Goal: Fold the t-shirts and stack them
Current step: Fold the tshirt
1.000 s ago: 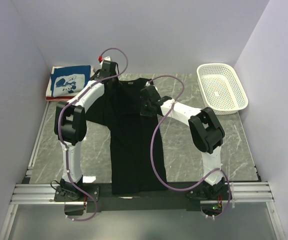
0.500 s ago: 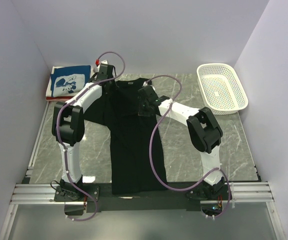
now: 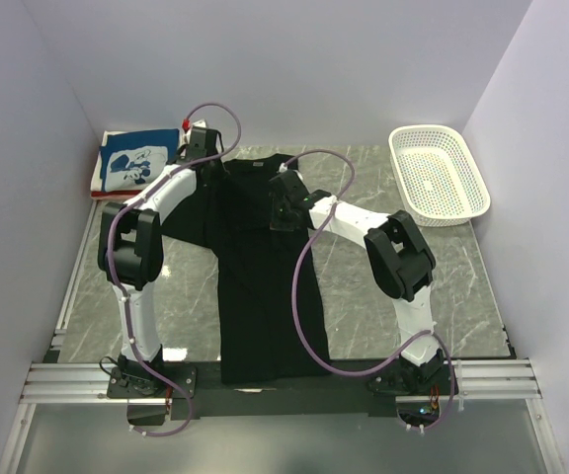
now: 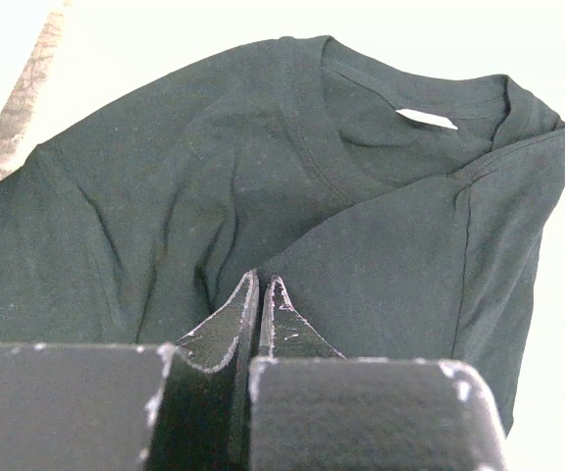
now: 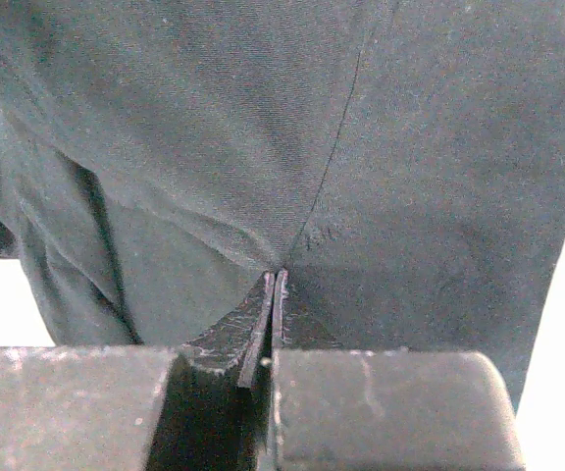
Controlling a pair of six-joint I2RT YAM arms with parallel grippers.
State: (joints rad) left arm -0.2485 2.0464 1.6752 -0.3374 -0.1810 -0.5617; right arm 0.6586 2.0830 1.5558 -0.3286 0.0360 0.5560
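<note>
A black t-shirt [image 3: 265, 286] lies lengthwise on the table, collar at the far end. Its right side is folded over the chest [image 4: 410, 265], and the white neck label [image 4: 428, 119] shows in the collar. My left gripper [image 3: 205, 156] is at the shirt's far left shoulder, shut on a pinch of black cloth [image 4: 261, 280]. My right gripper [image 3: 280, 202] is over the upper chest, shut on black cloth where the creases meet [image 5: 276, 275]. A folded blue t-shirt with white print [image 3: 136, 160] tops a stack at the back left, with white and red edges [image 3: 97, 186] under it.
A white perforated basket [image 3: 440, 173] stands at the back right. White walls close in the back and both sides. Grey marbled table [image 3: 387, 314] shows on either side of the shirt. Purple cables loop over both arms.
My left gripper has moved a little to the left along the shirt's far shoulder, and my right gripper has shifted slightly left with it. Both stay shut on the cloth.
</note>
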